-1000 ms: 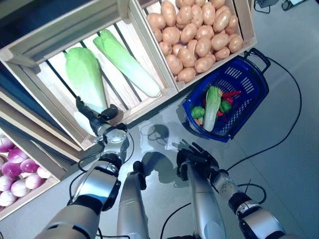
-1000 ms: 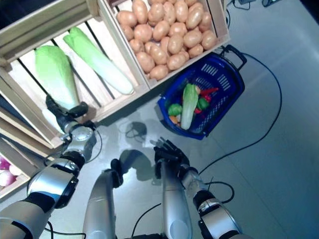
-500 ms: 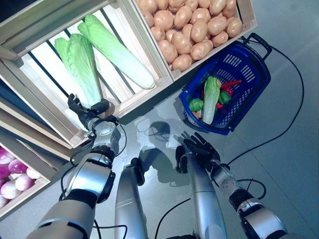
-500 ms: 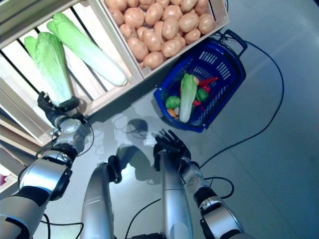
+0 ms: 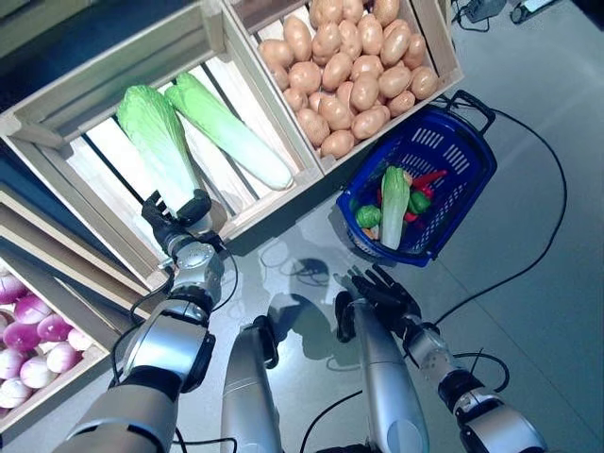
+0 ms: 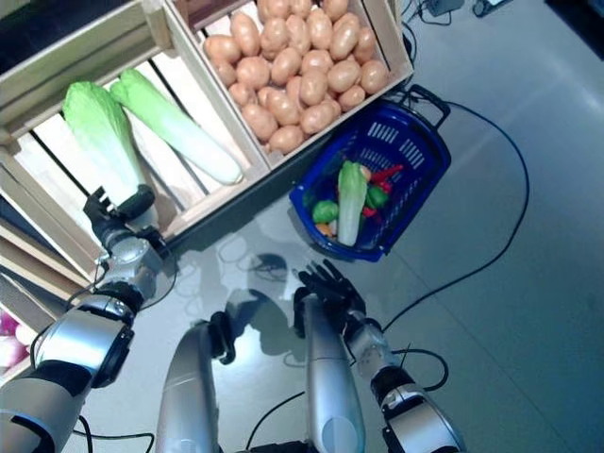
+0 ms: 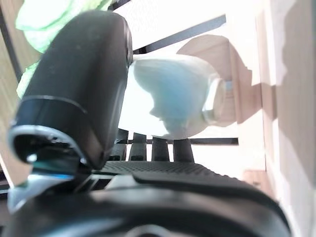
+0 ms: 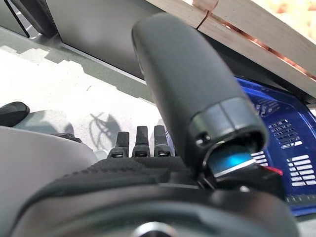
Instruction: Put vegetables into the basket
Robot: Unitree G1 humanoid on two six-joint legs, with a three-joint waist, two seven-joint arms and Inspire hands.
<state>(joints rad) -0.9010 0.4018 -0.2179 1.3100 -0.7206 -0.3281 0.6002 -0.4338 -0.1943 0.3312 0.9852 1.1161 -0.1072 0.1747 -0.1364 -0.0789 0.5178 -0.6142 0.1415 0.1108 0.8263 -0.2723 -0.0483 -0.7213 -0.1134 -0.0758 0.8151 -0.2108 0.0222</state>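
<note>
on the grey floor, the left hand [image 5: 176, 223] reaches into the near edge of the wooden crate [image 5: 83, 94], fingers partly open by the cabbage [image 5: 159, 150] stem, its length pointing away, far from the blue basket [image 5: 451, 160].

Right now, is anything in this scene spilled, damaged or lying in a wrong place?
Nothing stands out. The two cabbages lie in their wooden crate, the potatoes fill the next crate, and the blue basket stands upright on the floor with vegetables inside. The left hand is at one cabbage's white base; the right hand hovers open.
</note>
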